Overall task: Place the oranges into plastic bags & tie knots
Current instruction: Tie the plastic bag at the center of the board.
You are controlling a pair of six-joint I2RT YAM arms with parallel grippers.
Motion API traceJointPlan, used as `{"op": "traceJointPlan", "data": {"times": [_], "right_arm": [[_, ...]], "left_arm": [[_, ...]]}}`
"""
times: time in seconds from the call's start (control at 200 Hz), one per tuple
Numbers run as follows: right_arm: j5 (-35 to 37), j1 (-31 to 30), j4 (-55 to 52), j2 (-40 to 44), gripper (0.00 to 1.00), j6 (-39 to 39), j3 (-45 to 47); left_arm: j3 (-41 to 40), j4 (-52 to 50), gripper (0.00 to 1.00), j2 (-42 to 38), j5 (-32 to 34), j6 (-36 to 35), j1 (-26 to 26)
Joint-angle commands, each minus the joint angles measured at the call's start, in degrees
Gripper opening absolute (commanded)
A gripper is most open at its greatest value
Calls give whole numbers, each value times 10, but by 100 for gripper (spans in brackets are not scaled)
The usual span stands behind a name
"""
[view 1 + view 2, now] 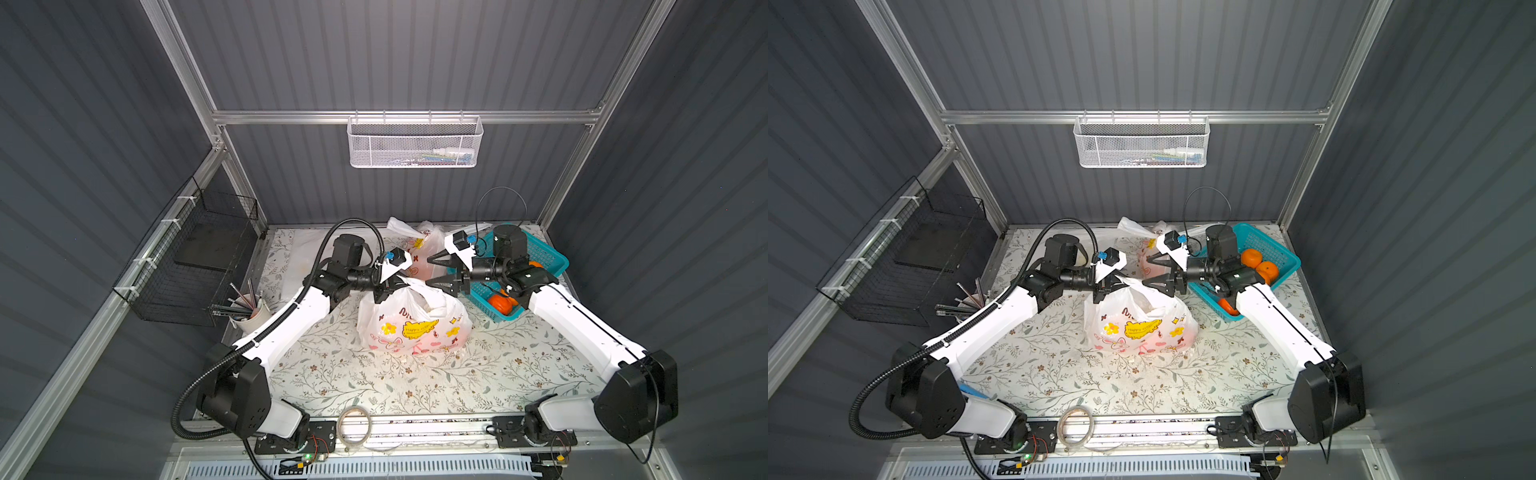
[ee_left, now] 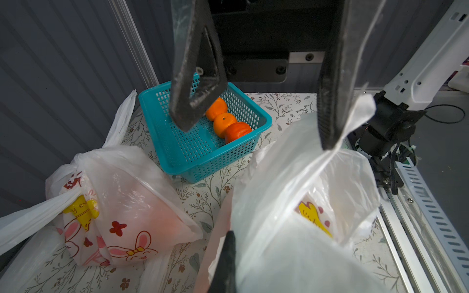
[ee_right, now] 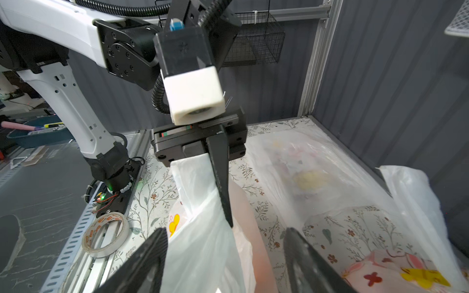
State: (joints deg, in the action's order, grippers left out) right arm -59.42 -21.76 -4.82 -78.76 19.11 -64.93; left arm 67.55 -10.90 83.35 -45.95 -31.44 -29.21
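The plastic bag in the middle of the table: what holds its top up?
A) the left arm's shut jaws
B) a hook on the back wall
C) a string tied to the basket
A: the left gripper has its jaws shut on a strip of the plastic bag; the right gripper has its jaws standing open.

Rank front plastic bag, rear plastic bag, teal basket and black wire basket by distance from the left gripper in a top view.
From the left gripper:
1. Front plastic bag: in its grip, centre.
2. Rear plastic bag: behind, toward the back wall.
3. Teal basket: right side.
4. Black wire basket: left wall.
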Motion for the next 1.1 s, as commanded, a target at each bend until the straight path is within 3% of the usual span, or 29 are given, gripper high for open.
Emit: {"op": "traceJointPlan", "data": {"times": [0.0,0.435,0.625,0.78,0.946,1.091], "right_arm": [[14,-10,-22,-7,69,14,13],[42,-22,-18,-13,61,1,23],[14,-9,61,29,73,-57,22],[10,19,117,27,73,-120,18],[28,18,70,-6,68,-113,-13],[10,3,64,-5,69,-82,12]], "left_arm": [[10,-10,0,-22,-11,-19,-2],[-11,11,0,-41,-19,-32,-2],[-11,7,0,-34,-14,-31,-3],[-17,13,0,-37,-14,-28,-3],[-20,16,0,-39,-12,-29,-3],[-23,23,0,-44,-6,-26,-3]]}}
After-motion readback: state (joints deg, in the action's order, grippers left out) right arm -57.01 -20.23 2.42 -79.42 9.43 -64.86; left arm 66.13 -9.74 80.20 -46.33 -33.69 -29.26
